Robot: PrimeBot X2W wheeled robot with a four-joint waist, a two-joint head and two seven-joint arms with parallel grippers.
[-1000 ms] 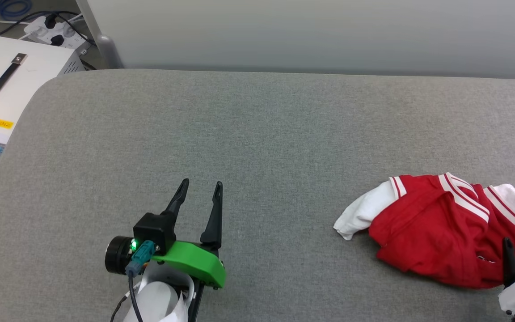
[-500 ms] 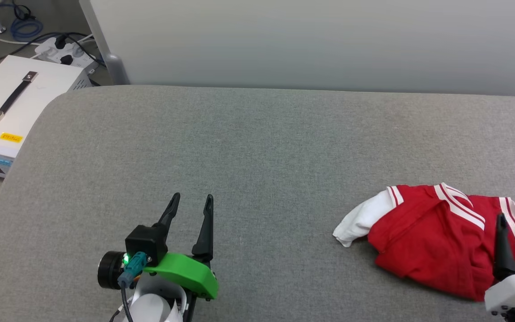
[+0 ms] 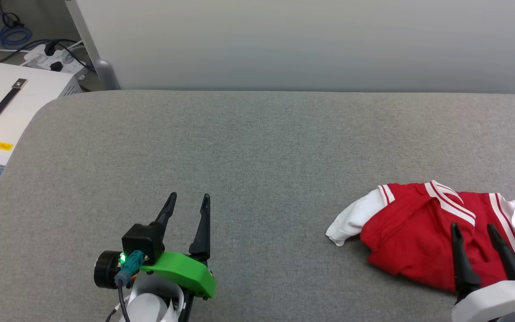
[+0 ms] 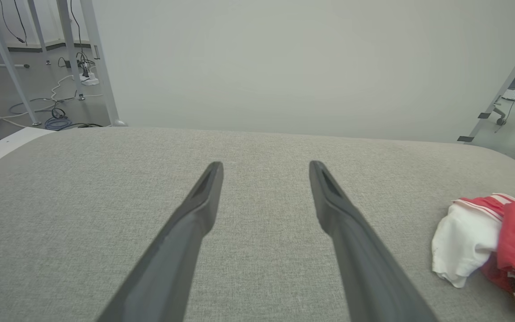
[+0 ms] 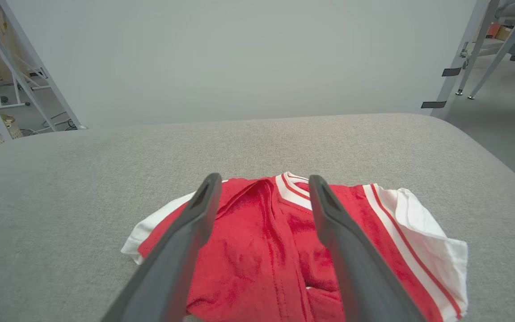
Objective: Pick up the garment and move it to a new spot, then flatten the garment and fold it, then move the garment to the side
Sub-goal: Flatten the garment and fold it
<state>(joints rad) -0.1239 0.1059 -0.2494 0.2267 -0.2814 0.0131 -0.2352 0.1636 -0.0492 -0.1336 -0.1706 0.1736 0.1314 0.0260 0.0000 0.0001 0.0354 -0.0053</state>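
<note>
**Left claw (image 3: pixel 189 195) and right claw (image 3: pixel 472 226) wide open, garment (image 3: pixel 414 232) at right of desk (image 3: pixel 257 147)**

Nearest me, the left claw hangs over bare grey cloth, its two dark fingers spread wide and holding nothing. The right claw is equally spread and empty, with its fingertips over the garment's near part. I cannot tell whether they touch it. The garment lies crumpled on the desk's right side, red, with a white sleeve pointing toward the centre. Beyond the far edge stands a pale panel (image 3: pixel 311 44). A white box (image 3: pixel 7 103) sits off the left corner.
</note>
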